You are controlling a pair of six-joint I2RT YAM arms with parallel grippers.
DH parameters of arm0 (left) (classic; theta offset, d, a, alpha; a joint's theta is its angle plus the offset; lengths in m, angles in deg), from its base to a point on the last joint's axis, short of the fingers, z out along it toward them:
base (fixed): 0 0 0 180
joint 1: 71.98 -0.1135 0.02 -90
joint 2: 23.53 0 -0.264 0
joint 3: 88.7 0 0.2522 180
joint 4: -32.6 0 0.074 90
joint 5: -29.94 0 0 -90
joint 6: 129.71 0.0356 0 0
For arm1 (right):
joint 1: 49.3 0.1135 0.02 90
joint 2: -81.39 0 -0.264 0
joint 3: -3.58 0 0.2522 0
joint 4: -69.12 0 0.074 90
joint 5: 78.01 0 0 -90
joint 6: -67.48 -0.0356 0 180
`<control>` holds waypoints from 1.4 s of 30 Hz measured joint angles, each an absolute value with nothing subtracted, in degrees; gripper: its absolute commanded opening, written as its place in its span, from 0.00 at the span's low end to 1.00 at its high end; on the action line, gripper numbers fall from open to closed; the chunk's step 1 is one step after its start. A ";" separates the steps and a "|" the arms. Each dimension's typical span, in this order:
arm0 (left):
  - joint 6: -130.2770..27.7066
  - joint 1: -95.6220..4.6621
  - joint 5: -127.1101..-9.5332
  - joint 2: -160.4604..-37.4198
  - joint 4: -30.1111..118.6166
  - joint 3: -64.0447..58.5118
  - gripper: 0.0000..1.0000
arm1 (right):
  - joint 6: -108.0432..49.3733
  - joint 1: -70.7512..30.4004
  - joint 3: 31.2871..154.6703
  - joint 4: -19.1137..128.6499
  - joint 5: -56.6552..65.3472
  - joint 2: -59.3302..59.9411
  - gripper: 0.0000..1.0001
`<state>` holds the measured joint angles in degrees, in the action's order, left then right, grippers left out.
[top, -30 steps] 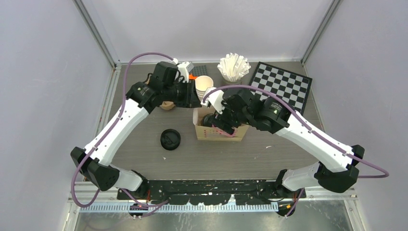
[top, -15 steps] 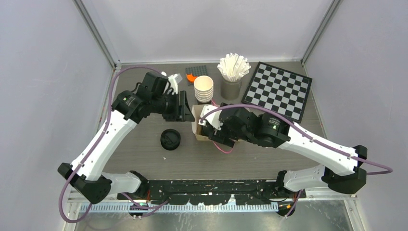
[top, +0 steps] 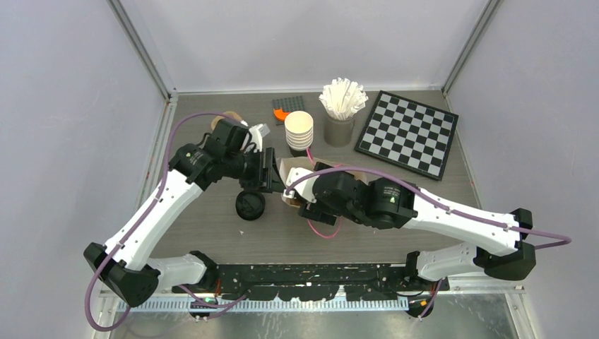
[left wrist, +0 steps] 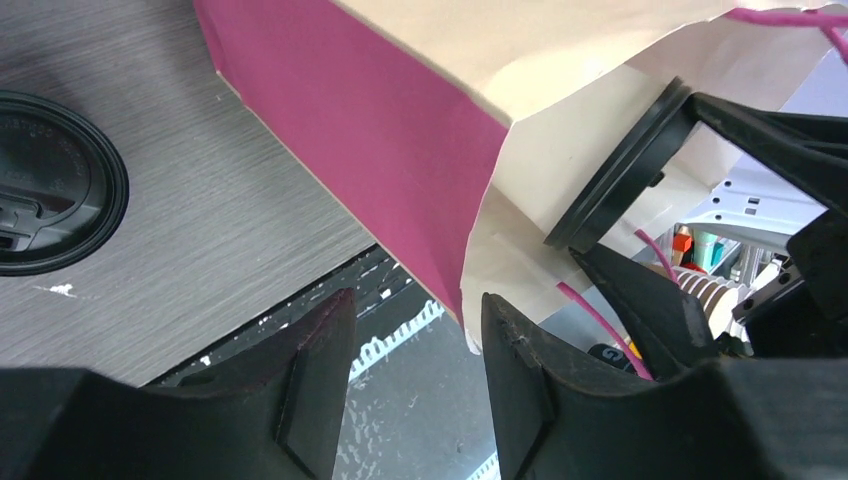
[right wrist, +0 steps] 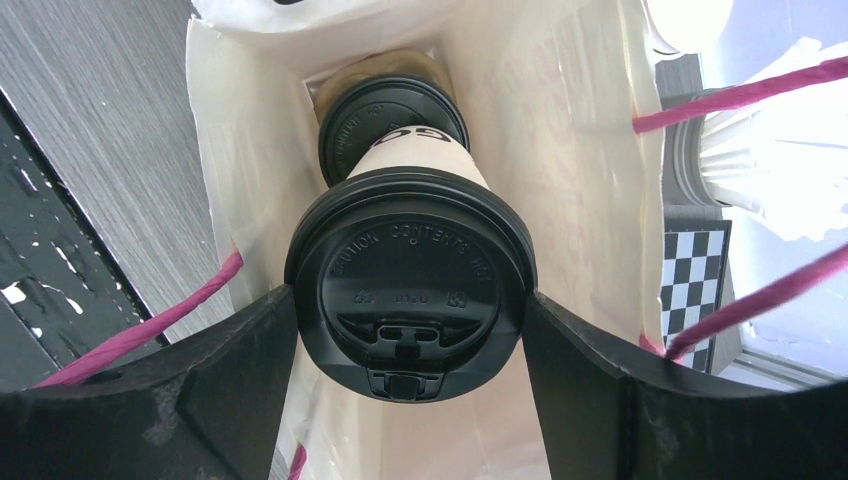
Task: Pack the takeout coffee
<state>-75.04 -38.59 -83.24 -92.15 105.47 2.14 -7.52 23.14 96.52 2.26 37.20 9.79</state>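
Note:
A takeout coffee [right wrist: 408, 290], a cream cup with a black lid, hangs inside the open paper bag [right wrist: 250, 150]. My right gripper [right wrist: 408, 305] is shut on its lid, one finger on each side. A second lidded cup [right wrist: 390, 105] lies deeper in the bag. In the left wrist view my left gripper [left wrist: 415, 345] stands open with nothing between its fingers, right beside the bag's [left wrist: 380, 110] pink side and cream edge. From above, the left gripper [top: 272, 180] is at the bag's [top: 291, 171] left, and the right arm covers most of the bag.
A loose black lid [top: 250, 205] lies on the table just left of the bag. At the back stand a stack of lidless cups [top: 299, 131], a holder of white sticks [top: 342, 102] and a checkerboard [top: 407, 133]. A pink bag handle [top: 325, 229] trails toward the near edge.
Both arms have come toward the near edge, and the bag has shifted nearer and left with the right gripper inside it. The left gripper's jaws have widened and stand apart.

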 measured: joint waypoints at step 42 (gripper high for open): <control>-57.55 -36.34 -84.31 -85.95 92.14 -3.67 0.00 | -9.20 26.12 93.99 6.22 43.14 13.18 0.69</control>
<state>-57.55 -36.34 -84.31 -85.95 92.14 -3.67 -9.20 26.12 93.99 6.22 43.14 13.18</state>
